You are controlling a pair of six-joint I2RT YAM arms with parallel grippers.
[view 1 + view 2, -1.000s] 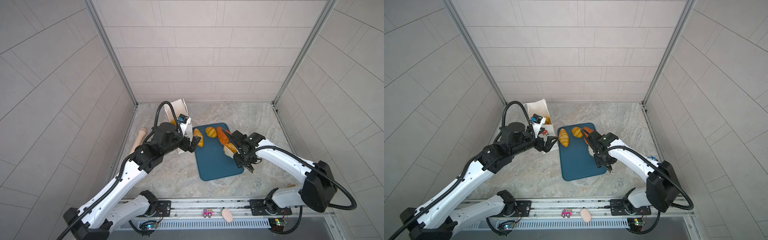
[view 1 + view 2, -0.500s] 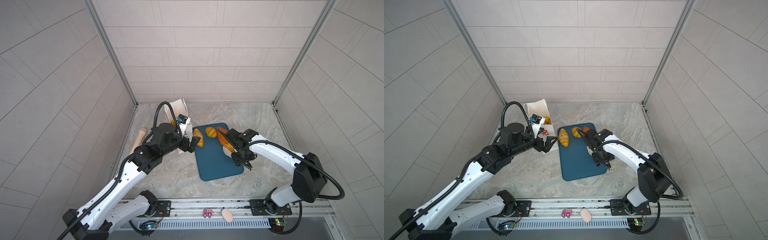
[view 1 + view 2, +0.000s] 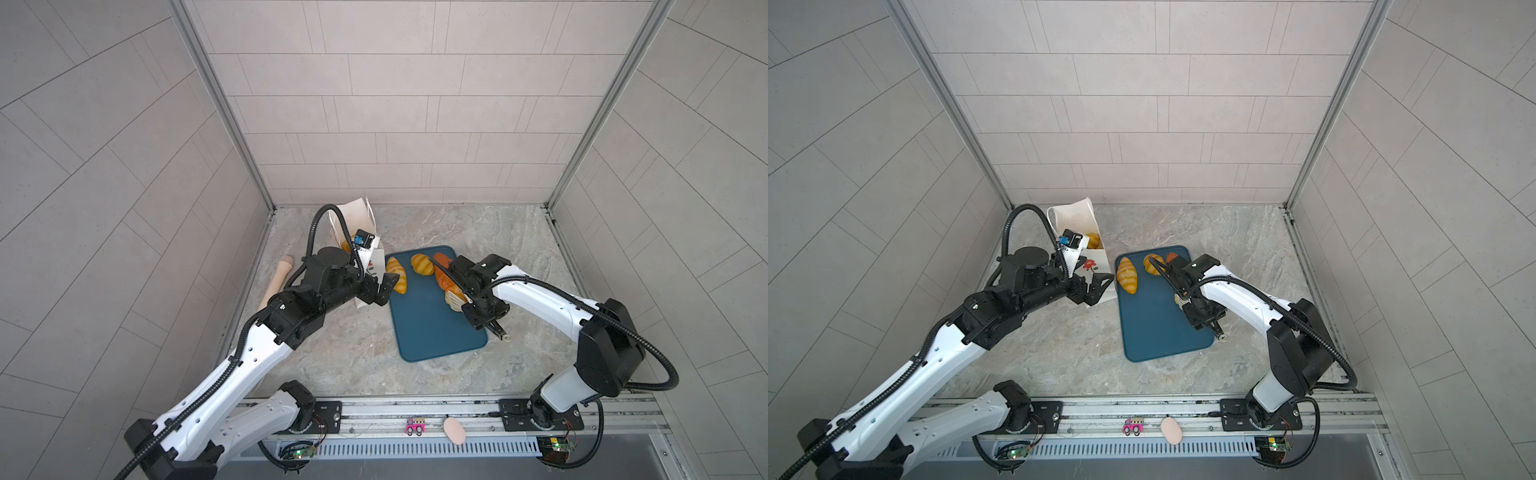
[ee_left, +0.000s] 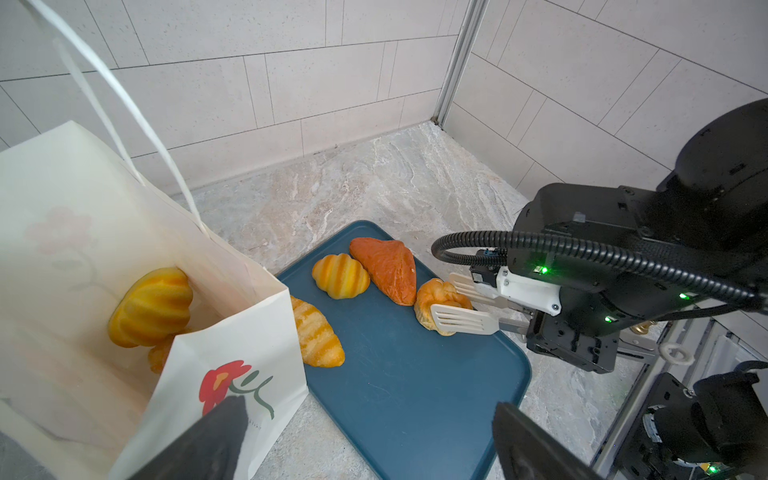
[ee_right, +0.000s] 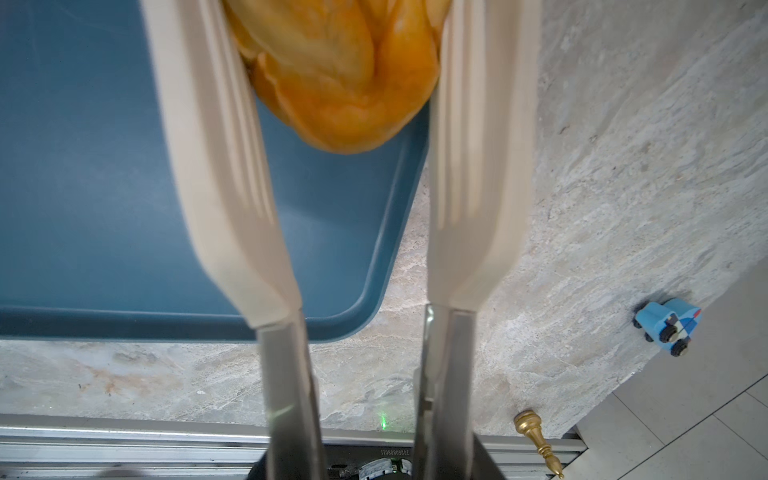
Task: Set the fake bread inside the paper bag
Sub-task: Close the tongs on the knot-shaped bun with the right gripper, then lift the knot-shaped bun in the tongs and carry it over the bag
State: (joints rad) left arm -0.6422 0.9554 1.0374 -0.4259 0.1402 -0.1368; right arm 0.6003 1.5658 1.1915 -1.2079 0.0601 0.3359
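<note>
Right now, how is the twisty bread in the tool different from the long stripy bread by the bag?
The twisty bread is pinched between the cream pads of the right tool; the long stripy bread lies free. The twisty bread is short and knotted; the long stripy bread has brown bands. The stripy one lies beside the paper bag; the twisty one is across the blue tray. Both are shiny, golden and on that tray.
</note>
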